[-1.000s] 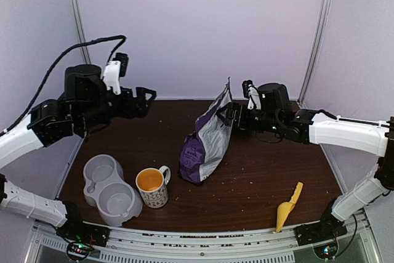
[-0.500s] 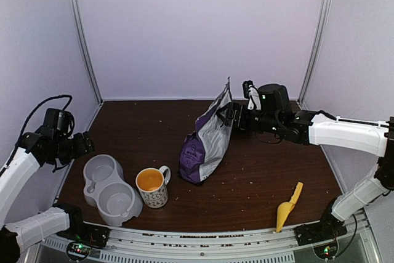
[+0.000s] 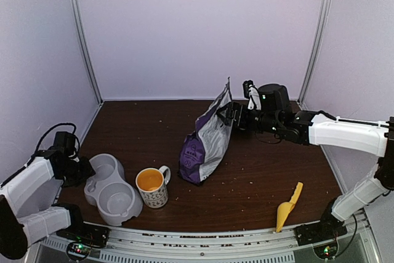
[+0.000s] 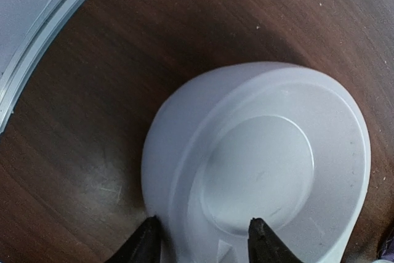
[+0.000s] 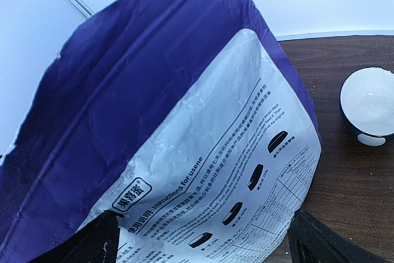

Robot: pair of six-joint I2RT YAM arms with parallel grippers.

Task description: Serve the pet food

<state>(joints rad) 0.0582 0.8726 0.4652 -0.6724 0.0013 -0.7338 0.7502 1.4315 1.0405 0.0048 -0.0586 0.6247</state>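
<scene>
The purple and white pet food bag stands leaning mid-table, and its kibble is hidden inside. Its printed white face fills the right wrist view. My right gripper is at the bag's upper edge, its jaws wide open with the bag's face spanning between the fingers. At the near left, my left gripper has lowered onto the grey double bowl. Its fingers straddle the rim of the bowl, one outside the wall and one inside the basin, still closing on it.
A patterned mug with an orange lining stands just right of the double bowl. A yellow scoop lies near the front right edge. Small crumbs dot the brown table. White walls close in on three sides.
My left arm swung down from high at the back left to the double bowl, and its jaws narrowed around the rim. The right arm and bag stayed put.
</scene>
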